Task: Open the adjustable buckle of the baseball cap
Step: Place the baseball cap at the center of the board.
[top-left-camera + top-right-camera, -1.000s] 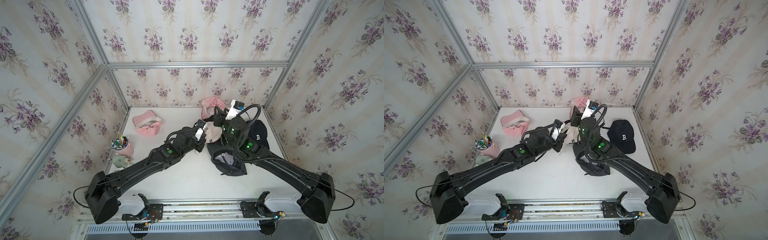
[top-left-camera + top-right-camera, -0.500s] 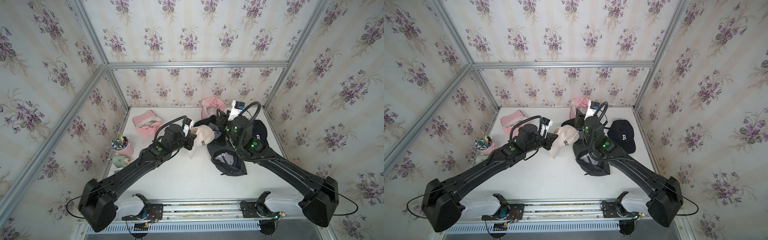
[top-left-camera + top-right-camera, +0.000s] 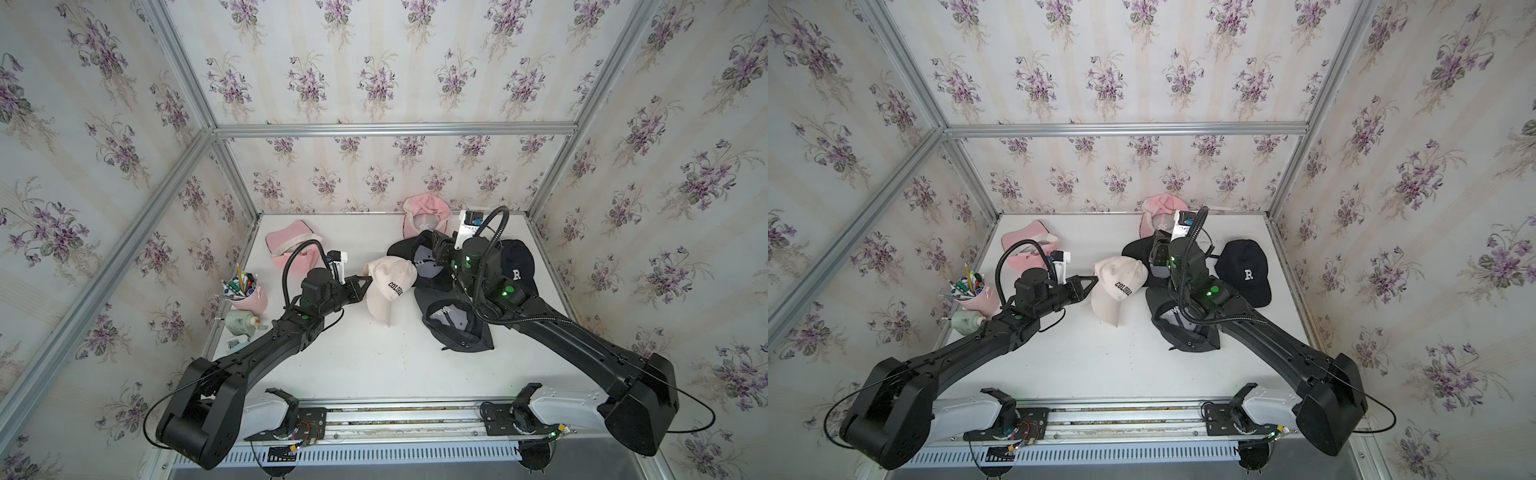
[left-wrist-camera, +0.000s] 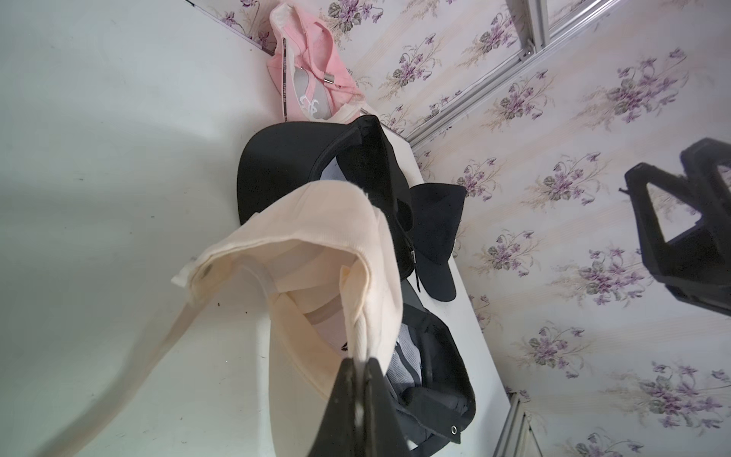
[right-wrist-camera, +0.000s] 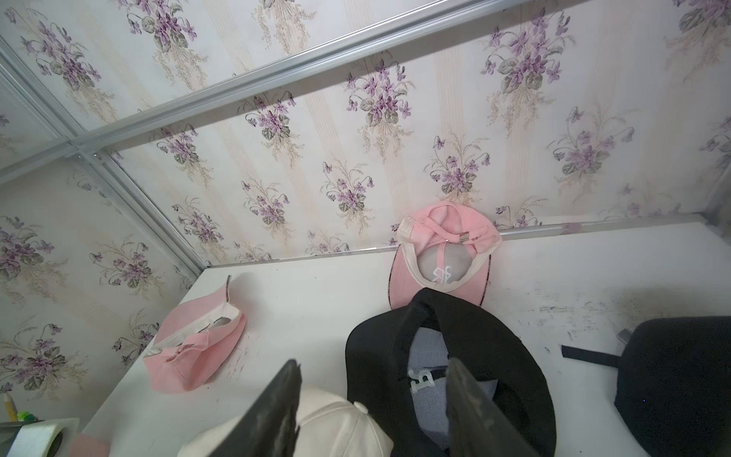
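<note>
The cream cap [image 3: 390, 282] hangs near the middle of the counter [image 3: 374, 365], pinched at its rear edge by the left fingers [image 4: 348, 395], which are closed tight on a bunch of the fabric. It looks light and floppy: soft cotton that sags and folds under its own weight, with only the brim keeping any stiffness. I judge that a hold on cloth alone may slip or twist. Better purchase lies on the strap [image 4: 158, 344], whose long tail trails loose, taken close to the buckle, which I cannot make out here. The right fingers [image 5: 277, 407] stand about half apart, holding nothing, over an upturned black cap [image 5: 379, 348]. Black lettering on the cream crown reads "COLORA", the rest hidden; a navy cap [image 3: 1246, 257] bears a white "R".
</note>
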Robot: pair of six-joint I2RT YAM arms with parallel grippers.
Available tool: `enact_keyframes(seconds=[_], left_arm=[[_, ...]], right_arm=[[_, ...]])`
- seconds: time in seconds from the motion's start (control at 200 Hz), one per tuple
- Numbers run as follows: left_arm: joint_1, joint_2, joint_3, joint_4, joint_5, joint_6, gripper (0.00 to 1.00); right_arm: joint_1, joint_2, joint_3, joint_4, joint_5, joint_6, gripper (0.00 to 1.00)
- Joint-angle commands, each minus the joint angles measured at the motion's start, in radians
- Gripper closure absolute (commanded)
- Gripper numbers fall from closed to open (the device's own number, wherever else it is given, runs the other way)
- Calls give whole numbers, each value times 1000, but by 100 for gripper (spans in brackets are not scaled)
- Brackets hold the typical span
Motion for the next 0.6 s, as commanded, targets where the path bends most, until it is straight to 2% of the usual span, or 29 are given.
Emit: enact_keyframes(seconds=[0.0, 0.3, 0.38, 0.485, 0.595], left_arm=[[19, 28, -54, 244, 11, -158, 99], [69, 32, -210, 297, -37, -206, 96], [84, -22, -218, 171, -38, -168, 93], [93, -120, -198, -99, -82, -75, 89], [112, -187, -212, -211, -149, -26, 82]], right_arm=[[-5, -5, -5, -3, -13, 0, 42], [-48, -19, -28, -35, -56, -8, 41], [-71, -13, -33, -60, -92, -1, 41], [-96, -8, -49, -86, -118, 4, 41], [-118, -10, -79, -85, -138, 12, 41]])
